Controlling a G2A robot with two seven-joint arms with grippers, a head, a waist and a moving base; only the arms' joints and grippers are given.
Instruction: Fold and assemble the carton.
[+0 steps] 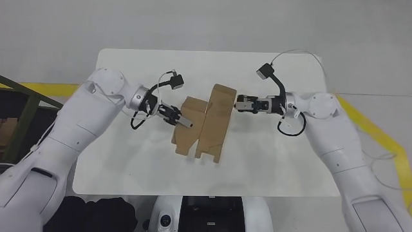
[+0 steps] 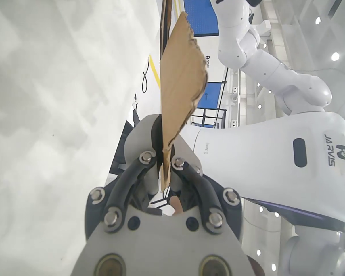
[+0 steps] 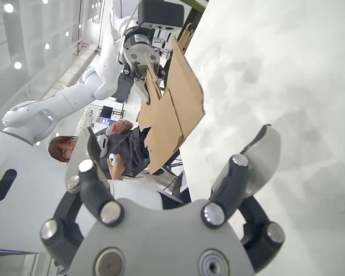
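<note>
A flat brown carton (image 1: 207, 122) is held raised over the middle of the white table (image 1: 129, 161), its panels unfolded. My left gripper (image 1: 182, 120) is shut on the carton's left flap. In the left wrist view that flap (image 2: 181, 87) runs edge-on out of the gripper (image 2: 164, 152), pinched between the fingers (image 2: 143, 133). My right gripper (image 1: 239, 102) is at the carton's right edge, near its far corner. In the right wrist view it (image 3: 176, 134) stands open, with the carton (image 3: 175, 107) just ahead of its fingertips (image 3: 264, 136) and nothing gripped.
The table has bare surface on all sides of the carton. A dark green frame (image 1: 19, 109) stands on the floor off the table's left side. Yellow floor tape (image 1: 360, 119) runs past the right side.
</note>
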